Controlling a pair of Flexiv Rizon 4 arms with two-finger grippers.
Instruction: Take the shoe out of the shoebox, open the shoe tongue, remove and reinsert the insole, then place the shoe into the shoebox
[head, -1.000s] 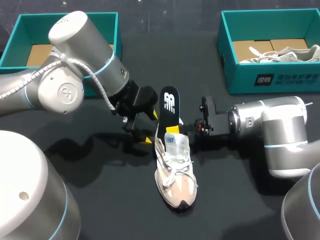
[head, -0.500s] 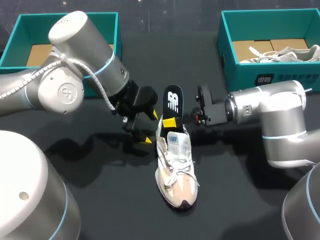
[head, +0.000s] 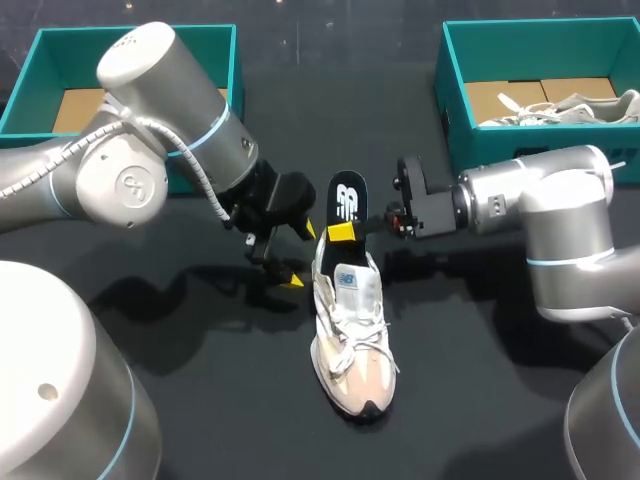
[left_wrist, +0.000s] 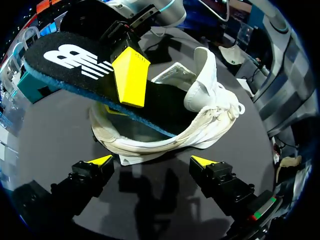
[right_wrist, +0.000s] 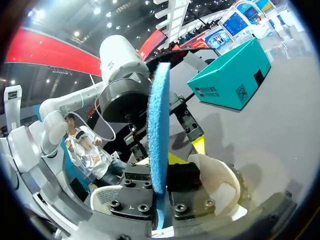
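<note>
Your right fingers (head: 342, 232) are clamped on the insole (head: 346, 203) – one yellow tip presses on its black printed top, the other is under its blue underside, as the right wrist view shows edge-on (right_wrist: 159, 125). The insole slants up and back out of the shoe (head: 352, 340): its heel end is in the air and its front end is inside the shoe's opening. The shoe stands upright near the middle of the dark desk (head: 200, 400), with its toe towards you and its tongue (left_wrist: 202, 80) pulled up and forward.

Your left fingers (left_wrist: 100, 161) are spread apart and hold nothing. They hover just beside the shoe's heel on its left side, low over the desk, with the raised insole ahead of them and above them.

Around you: a teal shoebox (head: 40, 60) at the back left, partly hidden behind your left arm, and a second teal shoebox (head: 520, 150) at the back right – another pale shoe (head: 570, 108) lies inside it, well apart from the work.
</note>
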